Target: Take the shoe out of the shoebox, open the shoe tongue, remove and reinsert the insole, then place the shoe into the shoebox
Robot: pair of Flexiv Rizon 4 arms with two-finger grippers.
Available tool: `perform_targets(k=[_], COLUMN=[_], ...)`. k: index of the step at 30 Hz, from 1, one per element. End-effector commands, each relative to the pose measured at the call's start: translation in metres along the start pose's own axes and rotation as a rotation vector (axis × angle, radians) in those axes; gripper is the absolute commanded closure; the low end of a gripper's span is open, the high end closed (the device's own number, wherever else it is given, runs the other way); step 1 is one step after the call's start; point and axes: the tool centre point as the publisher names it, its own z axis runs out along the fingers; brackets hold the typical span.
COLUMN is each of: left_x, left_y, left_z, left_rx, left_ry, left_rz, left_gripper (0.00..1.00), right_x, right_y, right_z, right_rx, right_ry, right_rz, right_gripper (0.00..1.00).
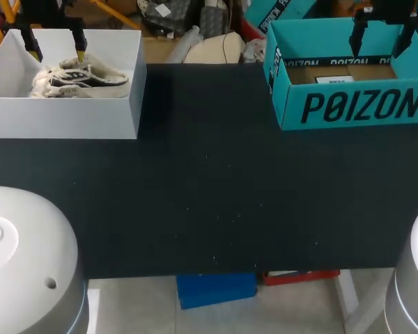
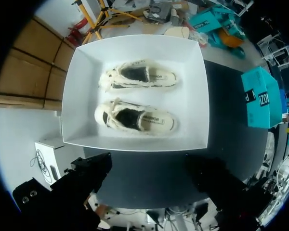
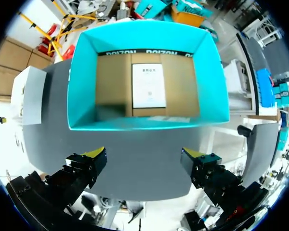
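Observation:
Two cream shoes with dark trim lie side by side in a white box (image 2: 194, 98), one (image 2: 137, 77) farther from my fingers, the other (image 2: 135, 118) nearer. In the head view only one shoe (image 1: 80, 80) shows clearly, in the white box (image 1: 63, 120) at the far left. My left gripper (image 1: 56, 45) (image 2: 149, 164) hangs open above that box, holding nothing. The teal shoebox (image 1: 355, 106) (image 3: 82, 86) stands at the far right with no shoe in it. My right gripper (image 1: 382, 35) (image 3: 143, 154) hovers open over it.
A white paper sheet (image 3: 148, 85) lies on the teal box's cardboard floor. The black table (image 1: 209, 195) stretches between the two boxes and toward the front edge.

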Motion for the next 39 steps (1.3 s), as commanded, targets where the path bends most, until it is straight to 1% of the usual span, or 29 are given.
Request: perform_targets(k=[1,2,3,4,5,6,7,8,9,11,12,13,14,15,27,29,30,31,32,34,35,36,37,38,39], left_x=[0.0,0.0,0.002,0.005,0.006,0.007,0.01,0.01,0.011,0.012,0.011,0.008,0.005,0.002,0.002,0.004,0.002,0.0,-0.001,-0.007,-0.01,-0.014,-0.018,-0.021,-0.025], left_y=[0.0,0.0,0.001,0.002,0.001,0.0,0.003,0.004,0.004,0.013,0.016,0.018,0.018,0.014,0.014,0.018,0.016,0.014,0.012,0.005,0.001,-0.004,-0.01,-0.015,-0.02], left_z=[0.0,0.0,-0.002,-0.003,-0.004,-0.006,-0.008,-0.009,-0.01,-0.013,-0.013,-0.013,-0.012,-0.01,-0.01,-0.007,-0.005,-0.003,0.001,0.008,0.013,0.017,0.021,0.024,0.027], left_rx=[0.0,0.0,0.06,0.05,0.048,0.095,0.112,0.113,0.159,0.227,0.261,0.293,0.305,0.326,0.435,0.428,0.403,0.399,0.386,0.354,0.34,0.33,0.324,0.329,0.332], left_ry=[0.0,0.0,-0.019,0.015,0.033,0.027,0.056,0.071,0.059,0.042,0.003,-0.042,-0.071,-0.151,-0.214,-0.199,-0.215,-0.201,-0.183,-0.206,-0.183,-0.176,-0.205,-0.2,-0.184], left_rz=[0.0,0.0,0.104,0.221,0.271,0.39,0.539,0.64,0.771,1.134,1.274,1.296,1.324,1.34,1.711,1.748,1.738,1.759,1.776,1.778,1.803,1.783,1.779,1.784,1.78], left_gripper=[0.0,0.0,0.0,0.0,0.0,0.0,0.0,0.0,0.0,0.0,0.0,0.0,0.0,0.0,0.0,0.0,0.0,0.0,0.0,0.02,0.02,0.02,0.06,0.09,0.19], right_x=[0.0,0.0,0.0,0.0,0.0,0.0,0.0,0.0,0.0,0.0,0.0,0.0,0.0,0.0,0.0,0.0,0.0,0.0,0.0,0.0,0.0,0.0,0.0,0.0,0.0], right_y=[0.0,0.0,0.0,0.0,0.0,0.0,0.0,0.0,0.0,0.0,0.0,0.0,0.0,0.0,0.0,0.0,0.0,0.0,0.0,0.0,0.0,0.0,0.0,0.0,0.0], right_z=[0.0,0.0,0.0,0.0,0.0,0.0,0.0,0.0,0.0,0.0,0.0,0.0,0.0,0.0,0.0,0.0,0.0,0.0,0.0,0.0,0.0,0.0,0.0,0.0,0.0], right_rx=[0.0,0.0,0.0,0.0,0.0,0.0,0.0,0.0,0.0,0.0,0.0,0.0,0.0,0.0,0.0,0.0,0.0,0.0,0.0,0.0,0.0,0.0,0.0,0.0,0.0], right_ry=[0.0,0.0,0.0,0.0,0.0,0.0,0.0,0.0,0.0,0.0,0.0,0.0,0.0,0.0,0.0,0.0,0.0,0.0,0.0,0.0,0.0,0.0,0.0,0.0,0.0], right_rz=[0.0,0.0,0.0,0.0,0.0,0.0,0.0,0.0,0.0,0.0,0.0,0.0,0.0,0.0,0.0,0.0,0.0,0.0,0.0,0.0,0.0,0.0,0.0,0.0,0.0], right_gripper=[0.0,0.0,0.0,0.0,0.0,0.0,0.0,0.0,0.0,0.0,0.0,0.0,0.0,0.0,0.0,0.0,0.0,0.0,0.0,0.0,0.0,0.0,0.0,0.0,0.0])
